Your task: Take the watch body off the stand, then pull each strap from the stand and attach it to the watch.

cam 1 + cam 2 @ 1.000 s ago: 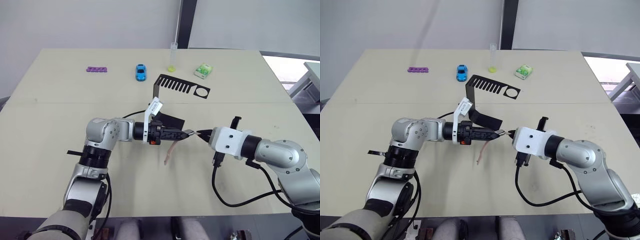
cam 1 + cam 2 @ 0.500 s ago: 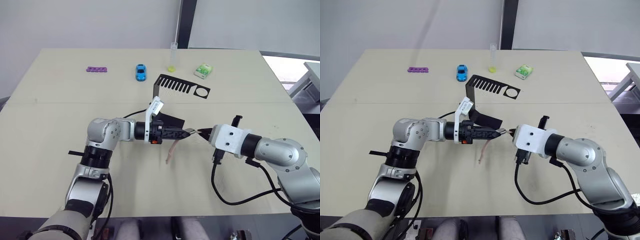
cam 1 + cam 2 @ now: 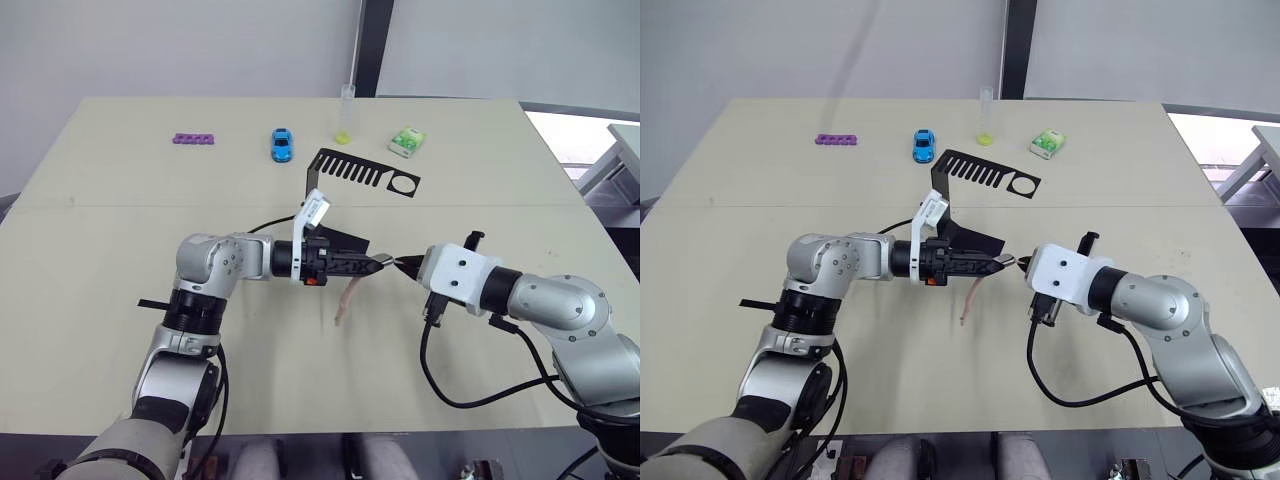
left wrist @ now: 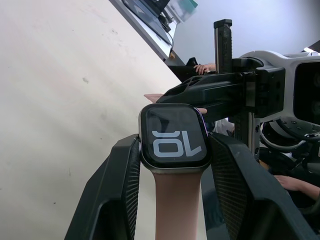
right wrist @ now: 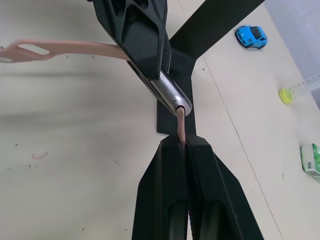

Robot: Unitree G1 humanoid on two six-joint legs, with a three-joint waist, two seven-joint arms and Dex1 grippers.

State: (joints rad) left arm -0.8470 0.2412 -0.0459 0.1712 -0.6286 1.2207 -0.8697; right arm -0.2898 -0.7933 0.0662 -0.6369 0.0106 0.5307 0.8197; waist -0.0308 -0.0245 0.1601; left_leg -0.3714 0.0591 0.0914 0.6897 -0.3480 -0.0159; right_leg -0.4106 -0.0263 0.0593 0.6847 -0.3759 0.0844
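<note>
Gripping the watch body (image 4: 174, 137) by its two sides, our left gripper (image 3: 372, 266) holds it above the table (image 3: 100, 250), with one pink strap (image 3: 345, 300) already attached and hanging down toward the tabletop. Meeting it from the other side, our right gripper (image 5: 181, 145) is clamped on the second strap (image 5: 180, 121), whose end touches the edge of the watch. Behind them stands the black stand (image 3: 362, 176). Farther back lie a blue toy car (image 3: 282, 144), a green box (image 3: 406, 141) and a purple piece (image 3: 192, 138).
</note>
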